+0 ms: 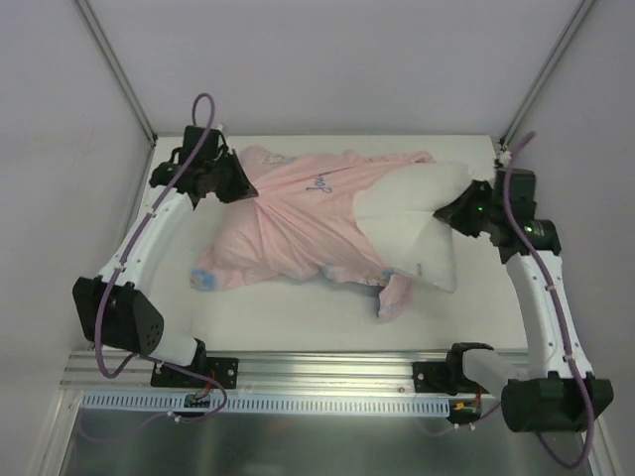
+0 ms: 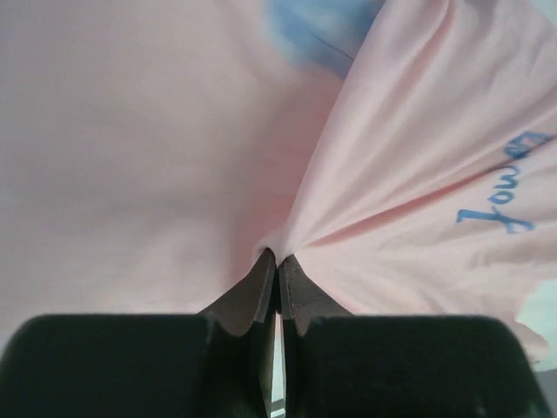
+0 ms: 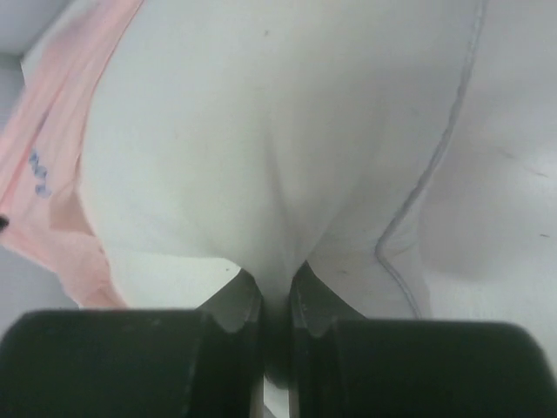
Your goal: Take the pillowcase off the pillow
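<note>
Pink pillowcase (image 1: 288,223) lies bunched on the tabletop (image 1: 298,317), half off the white pillow (image 1: 422,223) at its right. The wrist views show the grips: left fingers (image 2: 258,292) pinch pink folds, right fingers (image 3: 242,300) pinch white pillow fabric; overhead, both can be seen too.

The pillowcase (image 1: 288,228) is pale pink with blue marks, the pillow (image 1: 417,213) white.

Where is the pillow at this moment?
In the top view the pillow lies on the right side of the table, its left part inside the pink pillowcase, its right side pinched by the right gripper.
</note>
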Action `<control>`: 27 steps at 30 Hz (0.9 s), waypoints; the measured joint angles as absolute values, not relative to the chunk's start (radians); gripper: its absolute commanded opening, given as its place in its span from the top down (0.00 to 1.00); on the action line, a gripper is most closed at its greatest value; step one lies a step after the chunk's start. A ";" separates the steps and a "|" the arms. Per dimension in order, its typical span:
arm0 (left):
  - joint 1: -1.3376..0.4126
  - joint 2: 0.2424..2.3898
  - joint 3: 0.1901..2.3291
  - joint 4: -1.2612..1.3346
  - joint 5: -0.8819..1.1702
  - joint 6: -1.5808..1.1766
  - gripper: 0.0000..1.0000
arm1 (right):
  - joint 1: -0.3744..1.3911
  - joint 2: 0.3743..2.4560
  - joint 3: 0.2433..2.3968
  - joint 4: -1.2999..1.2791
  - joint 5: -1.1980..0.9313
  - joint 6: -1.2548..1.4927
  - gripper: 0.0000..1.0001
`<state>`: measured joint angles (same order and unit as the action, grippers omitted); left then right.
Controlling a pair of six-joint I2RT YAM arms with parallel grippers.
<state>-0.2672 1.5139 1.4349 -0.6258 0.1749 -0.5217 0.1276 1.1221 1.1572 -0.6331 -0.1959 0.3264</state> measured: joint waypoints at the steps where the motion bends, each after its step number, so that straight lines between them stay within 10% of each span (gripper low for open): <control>1: -0.226 1.472 1.423 -0.629 0.184 -0.529 1.00 | 0.050 1.083 1.157 -0.659 -0.206 0.324 0.99; 5: -0.149 1.373 1.396 -0.676 0.273 -0.563 0.98 | -0.218 0.946 1.150 -0.739 -0.310 0.323 0.99; 6: -0.150 1.365 1.396 -0.679 0.291 -0.564 0.82 | -0.262 0.932 1.149 -0.762 -0.336 0.320 0.99; 7: -0.149 1.362 1.396 -0.680 0.279 -0.552 0.33 | -0.296 0.928 1.149 -0.779 -0.350 0.317 0.99; 9: -0.113 1.361 1.391 -0.676 0.264 -0.538 0.02 | -0.352 0.946 1.147 -0.788 -0.336 0.308 0.99; 27: -0.323 1.242 0.810 -0.483 0.278 -0.480 0.01 | -0.396 1.237 1.191 -0.691 -0.318 0.295 0.99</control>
